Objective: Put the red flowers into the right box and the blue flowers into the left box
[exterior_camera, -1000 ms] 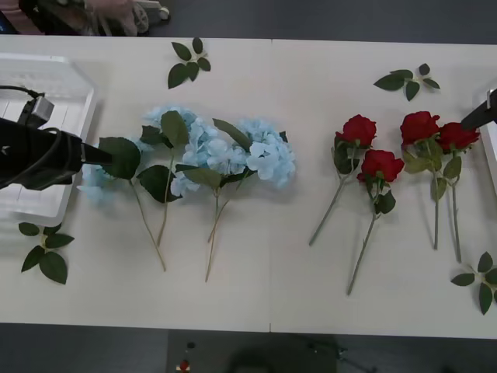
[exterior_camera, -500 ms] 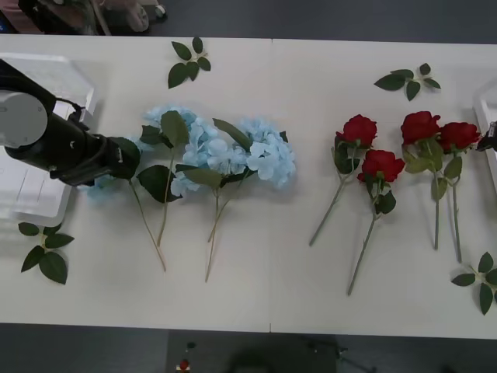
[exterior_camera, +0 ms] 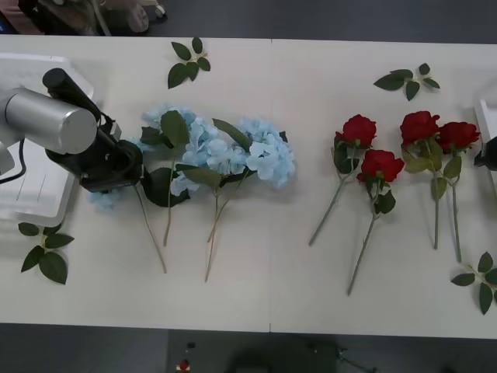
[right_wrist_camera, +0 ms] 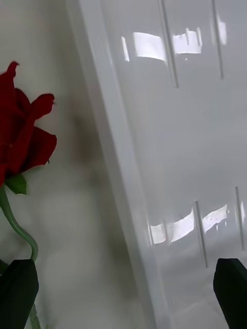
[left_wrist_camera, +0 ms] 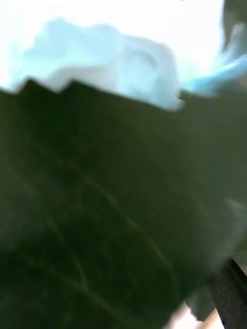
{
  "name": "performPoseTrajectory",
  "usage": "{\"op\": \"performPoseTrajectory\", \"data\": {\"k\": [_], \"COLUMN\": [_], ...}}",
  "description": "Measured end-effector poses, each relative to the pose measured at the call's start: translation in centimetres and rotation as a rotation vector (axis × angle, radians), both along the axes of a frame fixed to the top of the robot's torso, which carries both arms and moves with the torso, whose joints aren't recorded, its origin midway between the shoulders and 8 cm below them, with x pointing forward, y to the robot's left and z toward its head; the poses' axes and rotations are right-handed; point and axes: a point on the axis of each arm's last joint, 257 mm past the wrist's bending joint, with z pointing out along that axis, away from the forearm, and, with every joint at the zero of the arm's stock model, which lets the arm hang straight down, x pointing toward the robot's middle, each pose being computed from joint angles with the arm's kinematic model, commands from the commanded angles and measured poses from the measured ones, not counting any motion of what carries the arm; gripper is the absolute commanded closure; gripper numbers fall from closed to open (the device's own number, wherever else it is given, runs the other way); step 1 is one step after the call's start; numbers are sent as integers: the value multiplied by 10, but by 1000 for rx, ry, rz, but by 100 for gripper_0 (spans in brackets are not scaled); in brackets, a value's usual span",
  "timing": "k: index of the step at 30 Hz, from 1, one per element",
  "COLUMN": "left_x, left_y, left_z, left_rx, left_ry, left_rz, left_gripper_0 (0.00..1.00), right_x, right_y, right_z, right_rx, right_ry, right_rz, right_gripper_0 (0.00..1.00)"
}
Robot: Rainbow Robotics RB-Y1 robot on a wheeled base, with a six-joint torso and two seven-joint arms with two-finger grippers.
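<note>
Left end effector point(exterior_camera: 128, 167) lowered onto (leftmost) blue flowers point(exterior_camera: 221, 151).

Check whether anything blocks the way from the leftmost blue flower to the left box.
Nothing visible does. The left gripper sits at the leftmost of the blue flowers, and the left box lies right beside it, with bare table between.

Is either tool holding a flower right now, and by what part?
The right tool is open over the right box's rim, holding nothing. The left tool presses into a blue flower's leaf; it is open and not gripping yet.

Bare table point(exterior_camera: 311, 116) btwn blue flowers point(exterior_camera: 225, 151) & red flowers point(exterior_camera: 388, 155); leaf sprigs point(exterior_camera: 186, 62) near far edge.
</note>
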Motion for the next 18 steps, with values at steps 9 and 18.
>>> {"op": "performPoseTrajectory", "data": {"k": [9,18], "left_x": [11,7], "left_y": [11,7], "left_z": [-13,-23], "left_rx": [174,219], "left_ry": [-54,-50], "left_rz": [-81,-120], "left_gripper_0": [58,100], "right_x": [11,35], "right_y": [44,68], "right_z": [-30,-54], "right_rx": [53,102], "right_ry": [6,-11], "right_rz": [21,12], "right_gripper_0": [0,0]}}
